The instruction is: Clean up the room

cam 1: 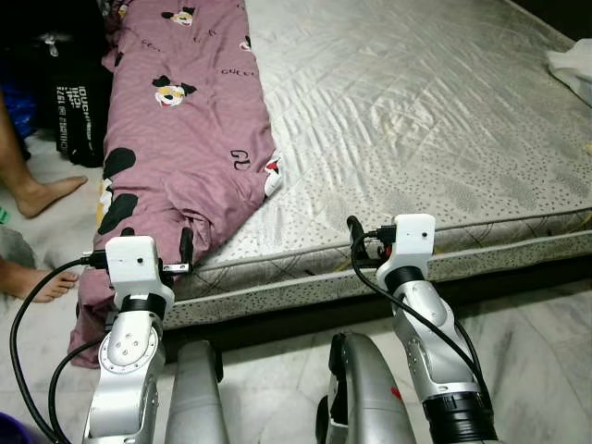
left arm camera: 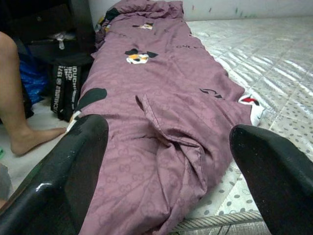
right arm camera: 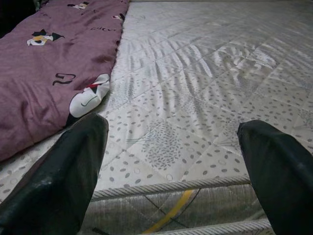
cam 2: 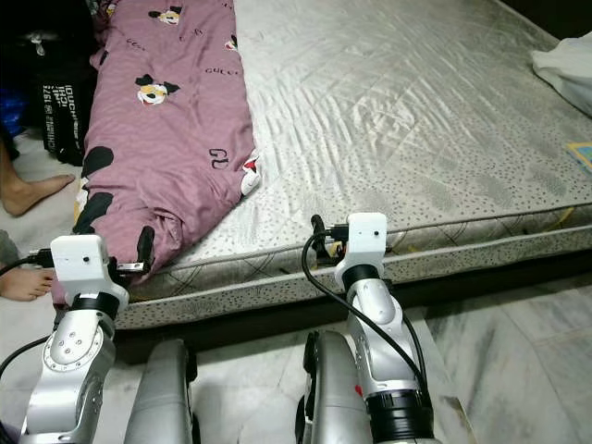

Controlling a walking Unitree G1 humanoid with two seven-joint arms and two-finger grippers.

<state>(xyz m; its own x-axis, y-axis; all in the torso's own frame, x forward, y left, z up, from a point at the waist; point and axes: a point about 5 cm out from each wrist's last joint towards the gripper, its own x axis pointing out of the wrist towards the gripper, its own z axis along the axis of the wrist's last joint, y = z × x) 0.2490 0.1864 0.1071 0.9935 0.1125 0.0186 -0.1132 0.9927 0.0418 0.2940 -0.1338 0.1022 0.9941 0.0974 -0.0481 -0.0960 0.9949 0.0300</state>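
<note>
A purple blanket (cam 1: pixel 185 120) printed with cartoon mice lies lengthwise along the left side of the bare grey mattress (cam 1: pixel 416 120). Its near end spills over the mattress's front left corner toward the floor. My left gripper (left arm camera: pixel 168 161) is open at that front edge, pointing at a raised fold of the blanket (left arm camera: pixel 161 122), and it holds nothing. My right gripper (right arm camera: pixel 171 161) is also open and empty, at the front edge of the mattress (right arm camera: pixel 205 98) to the right of the blanket's white-and-red corner (right arm camera: pixel 88 100).
A person's bare feet (cam 1: pixel 42 194) stand on the floor left of the bed, beside a black printed bag (cam 1: pixel 79 111). White cloth (cam 1: pixel 573 65) lies at the mattress's far right edge. Pale tiled floor (cam 1: pixel 536 351) runs along the front of the bed.
</note>
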